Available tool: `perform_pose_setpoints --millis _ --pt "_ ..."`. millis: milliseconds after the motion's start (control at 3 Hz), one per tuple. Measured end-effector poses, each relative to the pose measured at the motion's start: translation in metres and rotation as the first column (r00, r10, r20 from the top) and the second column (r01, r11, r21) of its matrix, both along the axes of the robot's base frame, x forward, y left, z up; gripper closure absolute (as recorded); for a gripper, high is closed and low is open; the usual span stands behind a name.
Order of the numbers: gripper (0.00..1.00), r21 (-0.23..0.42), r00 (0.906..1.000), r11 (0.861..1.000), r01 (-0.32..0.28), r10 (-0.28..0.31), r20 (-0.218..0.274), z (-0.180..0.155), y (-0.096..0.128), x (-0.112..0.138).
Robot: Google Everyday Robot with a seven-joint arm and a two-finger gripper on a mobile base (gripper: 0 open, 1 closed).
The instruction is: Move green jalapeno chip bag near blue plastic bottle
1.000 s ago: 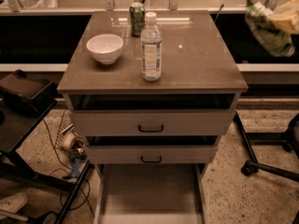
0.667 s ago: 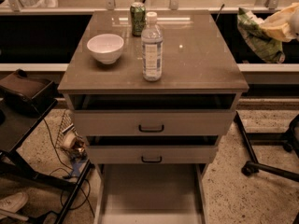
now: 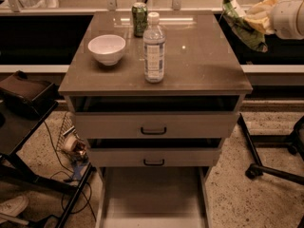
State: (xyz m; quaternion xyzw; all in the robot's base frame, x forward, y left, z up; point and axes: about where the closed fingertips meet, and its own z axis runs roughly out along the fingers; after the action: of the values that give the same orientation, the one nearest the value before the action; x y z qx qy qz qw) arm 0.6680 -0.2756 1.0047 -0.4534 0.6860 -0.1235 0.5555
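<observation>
The green jalapeno chip bag (image 3: 241,26) has travelled leftward since the earlier views. It was near the right margin of the scene, and it now hangs just off the table's (image 3: 204,56) right rear corner, carried there by the gripper (image 3: 260,16). The gripper sits at the upper right of the camera view and is pinched onto the bag's upper right part, so the foil hangs clear of any surface and is not yet over the tabletop.

The coming move turns on one relation: the blue plastic bottle (image 3: 154,46) lies to the left of the gripper and nearer the camera, standing upright near the middle of the table. The bag's long axis runs on a slant, from upper left down to lower right, with its free lower end trailing below the gripper. In my judgement the carry needs to continue leftward and forward, then come down onto the bare stretch of table to the bottle's right. That side is the nearer one, and it avoids the white bowl (image 3: 107,49) and the green can (image 3: 139,19), which stand left of and behind the bottle.

As for writing, the bottle wears a pale label and the can has light markings (neither is legible), and no brand can be read on the bag.
</observation>
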Motion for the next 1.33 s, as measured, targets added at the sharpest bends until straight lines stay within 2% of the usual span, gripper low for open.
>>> perform_pose_setpoints --millis 333,667,1333 --pt "1.00 -0.015 0.9991 0.999 -0.036 0.036 0.022 -0.0110 0.0233 0.0067" --pt "0.83 -0.015 0.9990 0.999 -0.039 0.039 0.022 -0.0110 0.0254 0.0071" --pt "0.36 -0.015 0.9987 0.999 -0.045 0.046 0.021 -0.0116 0.0296 0.0079"
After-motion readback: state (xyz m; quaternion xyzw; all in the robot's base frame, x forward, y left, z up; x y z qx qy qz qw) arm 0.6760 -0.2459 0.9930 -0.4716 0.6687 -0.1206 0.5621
